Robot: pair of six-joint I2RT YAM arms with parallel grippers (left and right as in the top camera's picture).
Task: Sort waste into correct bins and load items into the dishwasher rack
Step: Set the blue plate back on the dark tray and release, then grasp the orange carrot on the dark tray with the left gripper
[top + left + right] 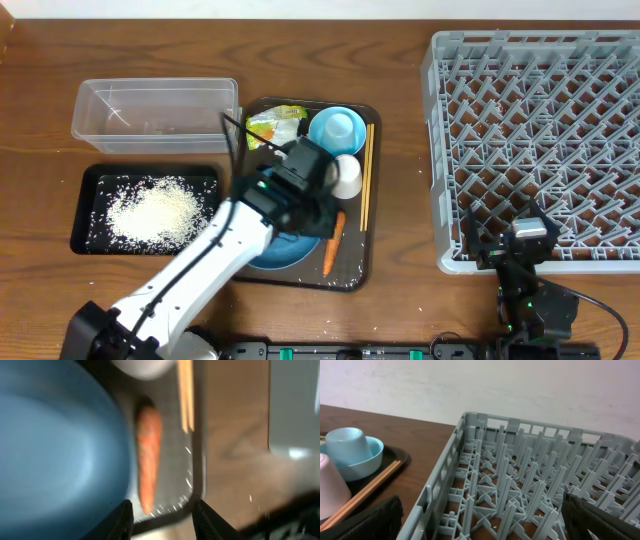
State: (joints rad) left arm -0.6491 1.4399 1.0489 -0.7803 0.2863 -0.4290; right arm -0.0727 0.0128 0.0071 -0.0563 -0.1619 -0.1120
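Carrot (148,455) inside serving tray (352,272), near right rim; left gripper (162,517) over tray, jaws parted, empty; right gripper (482,521) jaws wide, empty.

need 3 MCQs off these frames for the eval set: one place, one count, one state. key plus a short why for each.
1. Where is the rice?
A. clear tub
B. black tray
C. rack

2. How many chopsticks lie on the brown tray?
A. one
B. four
C. two

3. The left gripper over the carrot is:
A. open, holding nothing
B. shut on the carrot
C. shut and empty

Key:
1 B: the white pile lies inside the black tray.
2 C: a pair lies side by side along the tray's edge.
3 A: the fingers stand apart and the carrot lies free on the tray.
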